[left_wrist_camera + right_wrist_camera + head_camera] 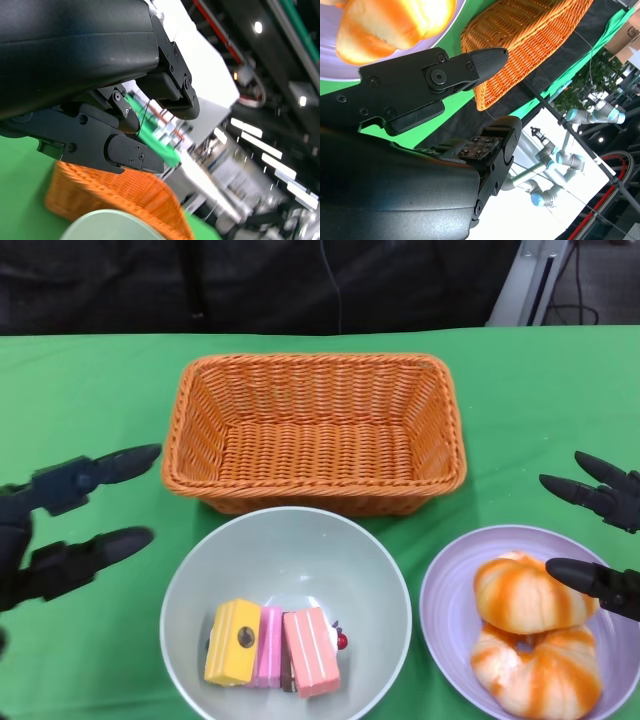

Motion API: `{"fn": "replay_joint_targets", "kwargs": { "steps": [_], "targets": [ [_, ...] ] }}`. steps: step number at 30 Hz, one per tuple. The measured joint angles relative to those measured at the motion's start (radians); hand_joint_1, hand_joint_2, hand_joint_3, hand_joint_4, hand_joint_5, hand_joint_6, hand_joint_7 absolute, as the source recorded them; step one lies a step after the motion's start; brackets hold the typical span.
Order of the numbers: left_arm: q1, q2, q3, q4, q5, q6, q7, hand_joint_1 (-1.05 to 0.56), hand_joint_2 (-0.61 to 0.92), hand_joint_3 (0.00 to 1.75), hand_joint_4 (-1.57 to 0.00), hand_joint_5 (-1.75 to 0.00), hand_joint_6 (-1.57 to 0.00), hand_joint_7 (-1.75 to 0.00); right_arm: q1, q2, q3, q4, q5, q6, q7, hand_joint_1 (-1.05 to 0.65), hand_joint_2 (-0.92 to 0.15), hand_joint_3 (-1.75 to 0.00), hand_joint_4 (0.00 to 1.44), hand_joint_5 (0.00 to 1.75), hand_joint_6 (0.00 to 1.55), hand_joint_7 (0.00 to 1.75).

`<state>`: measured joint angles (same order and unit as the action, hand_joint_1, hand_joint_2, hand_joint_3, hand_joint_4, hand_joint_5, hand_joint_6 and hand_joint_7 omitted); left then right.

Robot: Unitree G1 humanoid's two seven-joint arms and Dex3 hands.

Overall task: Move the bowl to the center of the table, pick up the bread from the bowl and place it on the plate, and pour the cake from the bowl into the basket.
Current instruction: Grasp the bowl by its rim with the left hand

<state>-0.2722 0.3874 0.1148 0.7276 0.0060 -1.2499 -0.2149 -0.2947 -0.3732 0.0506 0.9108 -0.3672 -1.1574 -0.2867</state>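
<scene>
A pale green bowl [290,570] sits at the front middle of the green table and holds yellow and pink cake slices [270,644]. Two orange-striped bread rolls [530,630] lie on the lilac plate [450,590] to its right. Behind both stands the empty orange wicker basket [315,430]. My left hand [70,520] hovers left of the bowl, fingers apart, holding nothing. At the plate's right side my right hand [600,540] is spread and empty too. The right wrist view shows bread [390,22], the basket [520,45] and my fingers [445,75]. The left wrist view shows the bowl rim [110,225] and basket [120,192].
The green cloth [90,390] covers the table to a dark back edge. In the right wrist view other robot arms [560,160] stand off the table in the background.
</scene>
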Motion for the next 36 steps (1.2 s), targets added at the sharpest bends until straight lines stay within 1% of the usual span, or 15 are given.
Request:
{"fn": "replay_joint_targets", "kwargs": {
  "steps": [1,3,6,9,13,15,16,18,24,27,29,32,34,36],
  "targets": [
    [0.0,0.025,0.009,0.0,0.022,-0.011,-0.003,-0.34,0.92,0.02,-0.67,-0.05,-0.55,0.0,0.0,0.0,-0.002,0.0,0.0,0.001,-0.001,-0.46,-0.92,-0.04,0.55,0.23,0.64,0.0],
    [-0.003,0.063,0.038,0.011,0.093,-0.067,-0.001,-0.34,0.92,0.02,-0.68,-0.05,-0.53,0.0,0.0,0.002,-0.005,0.0,0.001,0.002,-0.002,-0.46,-0.92,-0.04,0.55,0.23,0.64,0.0],
    [-0.015,0.086,0.087,0.056,0.22,-0.151,0.026,-0.36,0.92,0.06,-0.66,-0.03,-0.5,0.0,0.0,0.008,-0.007,-0.001,0.001,0.002,-0.002,-0.45,-0.92,-0.04,0.55,0.23,0.64,0.0],
    [-0.026,0.094,0.18,0.098,0.391,-0.253,0.063,-0.36,0.92,0.06,-0.65,-0.02,-0.5,0.0,0.0,0.013,-0.01,-0.003,0.004,0.002,-0.001,-0.44,-0.92,-0.03,0.56,0.22,0.64,0.0],
    [-0.038,0.089,0.301,0.11,0.583,-0.34,0.12,-0.36,0.92,0.07,-0.64,-0.01,-0.51,-0.01,0.0,0.014,-0.017,-0.01,0.004,0.004,-0.001,-0.44,-0.92,-0.03,0.56,0.21,0.63,0.0],
    [-0.038,0.087,0.337,0.099,0.679,-0.353,0.163,-0.36,0.92,0.07,-0.64,-0.01,-0.5,0.0,0.0,0.014,-0.02,-0.01,0.004,0.004,-0.001,-0.43,-0.92,-0.03,0.56,0.21,0.63,0.0],
    [-0.038,0.087,0.347,0.088,0.722,-0.356,0.19,-0.36,0.92,0.07,-0.62,0.0,-0.47,0.0,0.0,0.015,-0.022,-0.01,0.004,0.004,-0.001,-0.44,-0.92,-0.03,0.57,0.21,0.63,0.0],
    [-0.038,0.088,0.347,0.067,0.8,-0.358,0.261,-0.35,0.92,0.07,-0.6,0.0,-0.44,0.0,0.0,0.015,-0.024,-0.01,0.004,0.004,-0.001,-0.44,-0.92,-0.03,0.57,0.21,0.63,0.0],
    [-0.034,0.107,0.298,-0.009,1.006,-0.359,0.507,-0.34,0.92,0.1,-0.58,0.0,-0.39,0.0,0.0,0.017,-0.032,-0.01,0.003,0.006,-0.009,-0.46,-0.92,-0.03,0.56,0.2,0.59,0.0],
    [-0.03,0.121,0.27,-0.064,1.116,-0.359,0.646,-0.33,0.92,0.1,-0.59,-0.01,-0.44,-0.03,0.0,0.02,-0.033,-0.01,0.017,0.006,-0.006,-0.55,-0.92,-0.08,0.51,0.17,0.51,0.0],
    [-0.027,0.133,0.238,-0.089,1.181,-0.358,0.74,-0.31,0.92,0.05,-0.62,-0.01,-0.48,-0.02,0.0,0.023,-0.034,-0.01,0.041,0.006,0.011,-0.61,-0.92,-0.12,0.48,0.15,0.47,0.0],
    [-0.022,0.163,0.15,-0.131,1.276,-0.334,0.916,-0.32,0.92,0.05,-0.62,-0.01,-0.51,-0.03,0.0,0.033,-0.034,-0.01,0.082,0.007,0.046,-0.68,-0.92,-0.17,0.46,0.14,0.45,0.0],
    [-0.02,0.203,0.056,-0.165,1.354,-0.274,1.064,-0.34,0.92,0.07,-0.63,-0.01,-0.54,-0.03,0.0,0.043,-0.033,-0.01,0.119,0.008,0.08,-0.69,-0.92,-0.18,0.45,0.14,0.44,0.0],
    [-0.019,0.266,-0.068,-0.19,1.436,-0.191,1.218,-0.36,0.92,0.08,-0.65,-0.02,-0.56,-0.03,0.0,0.048,-0.034,-0.012,0.151,0.011,0.118,-0.69,-0.92,-0.18,0.45,0.14,0.44,0.0]
  ]
}}
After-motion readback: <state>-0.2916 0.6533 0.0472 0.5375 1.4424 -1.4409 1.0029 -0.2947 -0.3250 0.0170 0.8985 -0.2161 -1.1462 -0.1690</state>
